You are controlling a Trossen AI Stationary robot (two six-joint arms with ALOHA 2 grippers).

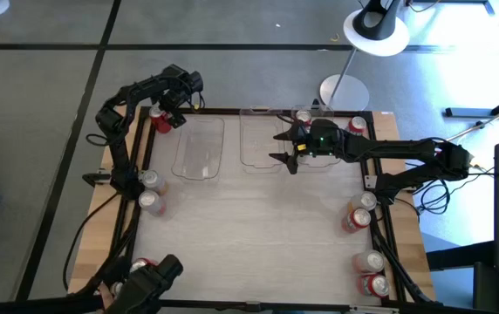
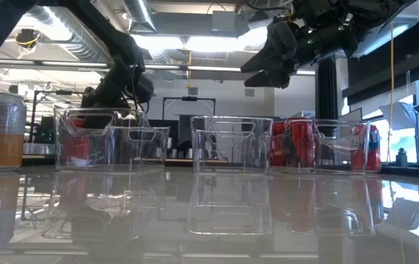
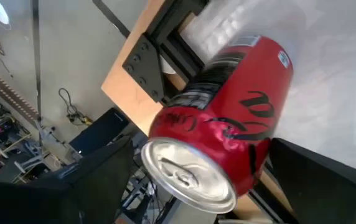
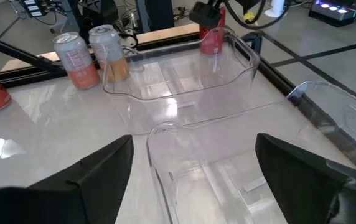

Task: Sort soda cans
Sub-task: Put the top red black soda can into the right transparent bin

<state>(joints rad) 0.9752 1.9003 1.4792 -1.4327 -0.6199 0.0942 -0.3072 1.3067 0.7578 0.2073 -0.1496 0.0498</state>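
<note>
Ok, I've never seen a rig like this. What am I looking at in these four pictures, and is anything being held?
Two dark robot arms work at a wooden table. One picture looks straight down on it, one looks level across the tabletop, and the other two come from cameras on the arms' wrists. On the table stand clear plastic bins, and soda cans sit mostly along the edges. The left claw, at the far left corner, has its fingers on either side of a red can. The fingers look wide apart, so I would not call the can gripped. The right claw hangs open and empty over the middle bin.
</note>
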